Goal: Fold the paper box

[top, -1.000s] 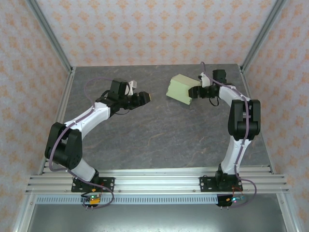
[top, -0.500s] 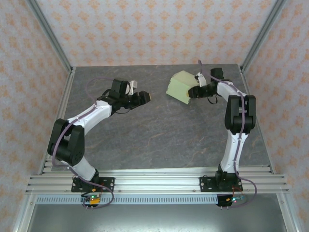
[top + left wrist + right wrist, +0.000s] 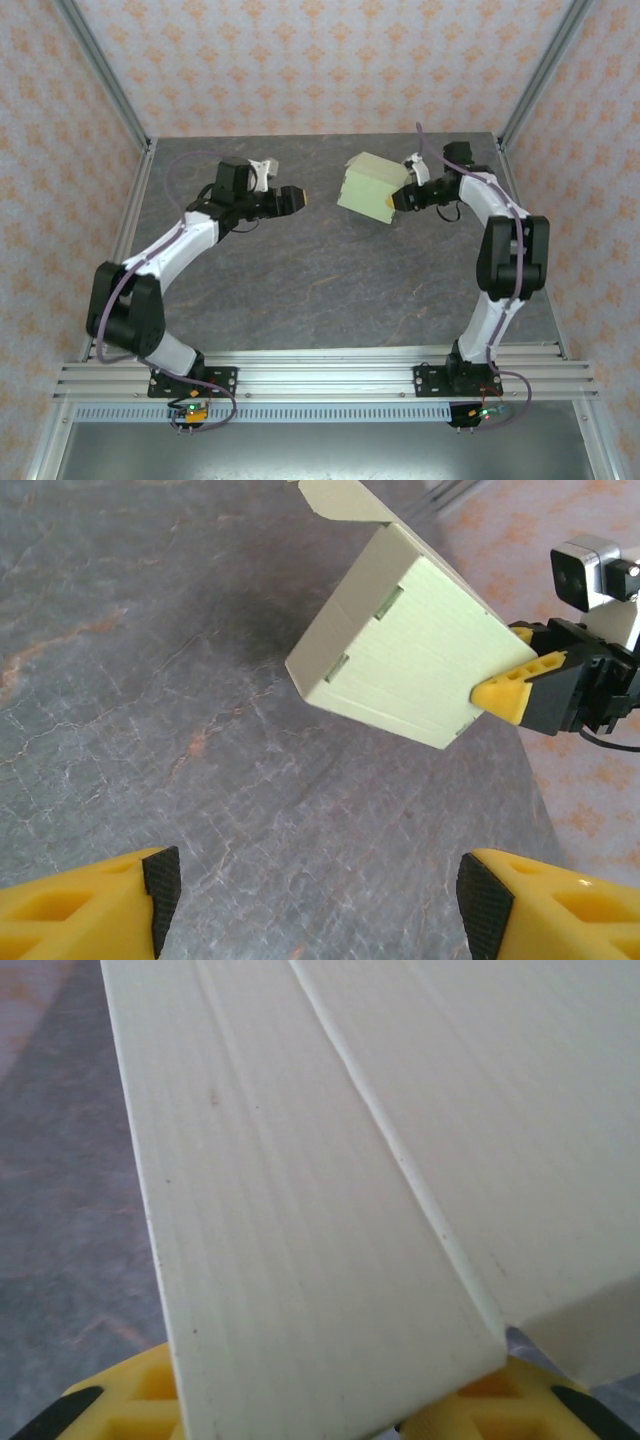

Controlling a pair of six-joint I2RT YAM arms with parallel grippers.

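The paper box [image 3: 366, 186] is pale green card folded into a small box, held tilted above the table's far right part. My right gripper [image 3: 393, 203] is shut on its right-hand corner. In the left wrist view one yellow finger [image 3: 505, 685] presses on the box [image 3: 400, 650], which has an open flap at its top. Up close in the right wrist view, the box [image 3: 330, 1160] sits between the yellow fingers of my right gripper [image 3: 300, 1415]. My left gripper [image 3: 300, 198] is open and empty, pointing at the box from the left with a gap between. Its pads [image 3: 163, 885] stand wide over bare table.
The dark stone-pattern table [image 3: 320, 280] has metal frame posts [image 3: 105, 75] at its back corners and patterned walls around it. An aluminium rail [image 3: 320, 375] with both arm bases runs along the near edge.
My right gripper closed on the box and raised it, tilting it and shifting it a little left. My left arm swung so that its gripper points at the box, slightly wider open.
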